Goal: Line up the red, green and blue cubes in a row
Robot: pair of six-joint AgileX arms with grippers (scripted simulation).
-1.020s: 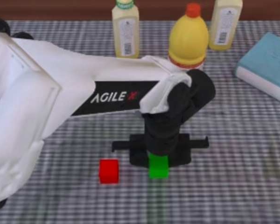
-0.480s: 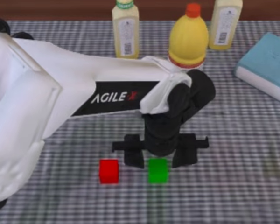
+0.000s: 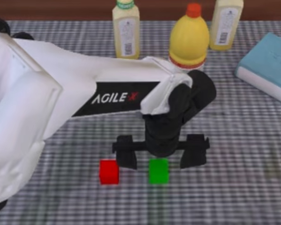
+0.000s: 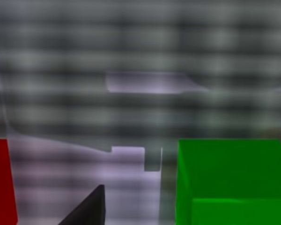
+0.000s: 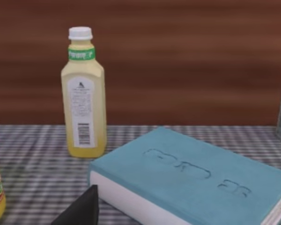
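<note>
The green cube (image 3: pixel 158 170) rests on the checked cloth, with the red cube (image 3: pixel 109 171) a short gap to its left in the same row. My left gripper (image 3: pixel 160 157) hovers just behind the green cube, open wide, with one finger on each side and the cube still between them. In the left wrist view the green cube (image 4: pixel 232 183) fills one corner, the red cube (image 4: pixel 1 180) shows at the opposite edge, and one dark fingertip (image 4: pixel 89 208) is visible. The blue cube is out of view. My right arm is outside the top view; its wrist view shows one fingertip (image 5: pixel 84 208) set off to the side.
Two pale yellow bottles (image 3: pixel 126 29) (image 3: pixel 226 22) and a rounder yellow bottle with a red cap (image 3: pixel 189 38) stand along the back. A teal book (image 3: pixel 268 64) lies at the back right. My left arm's white body spans the left half of the table.
My left gripper has let go of the green cube and spread its fingers wide. The cube stays on the cloth beside the red one.
</note>
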